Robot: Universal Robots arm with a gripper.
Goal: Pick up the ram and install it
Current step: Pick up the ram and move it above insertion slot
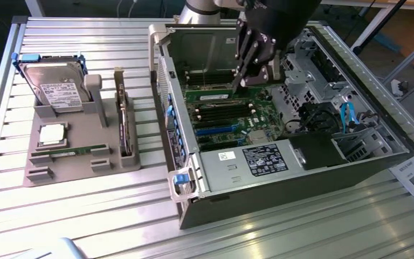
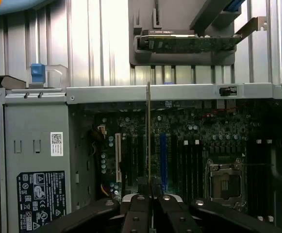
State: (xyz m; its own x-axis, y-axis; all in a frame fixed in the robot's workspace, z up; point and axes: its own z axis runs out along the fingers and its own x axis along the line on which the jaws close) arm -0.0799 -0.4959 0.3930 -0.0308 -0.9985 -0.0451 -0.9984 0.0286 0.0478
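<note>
Right above the motherboard [image 1: 228, 121] of an open computer case [image 1: 286, 178], the gripper [image 1: 245, 82] hangs with its fingers [image 2: 138, 206] clenched on the ram [image 1: 214, 96], pinching the thin green stick by its upper edge. In the exterior view the ram runs level from the fingertips toward the case wall on the exterior view's left. It lies along the line of the black memory slots [image 1: 225, 110] and just beside them; whether its lower edge touches a slot I cannot tell. In the wrist view the gripper [image 2: 149, 183] holds the ram [image 2: 148, 131] edge-on, so it shows as a fine straight line coming out from between the two fingers. That line crosses the motherboard [image 2: 131, 145] between a white slot [image 2: 117, 158] and a blue slot [image 2: 163, 160], and the processor socket [image 2: 225, 182] sits farther along the board. The case lies on its side on a slatted metal table [image 1: 84, 216]. Beside it, toward the exterior view's left, stands a grey holder [image 1: 77, 170]. It carries a hard drive [image 1: 54, 89] propped at its far end, a square silver processor chip [image 1: 52, 134], a dark card [image 1: 124, 127] standing on edge, and a second green stick [image 1: 67, 154] set on edge near the holder's front.
</note>
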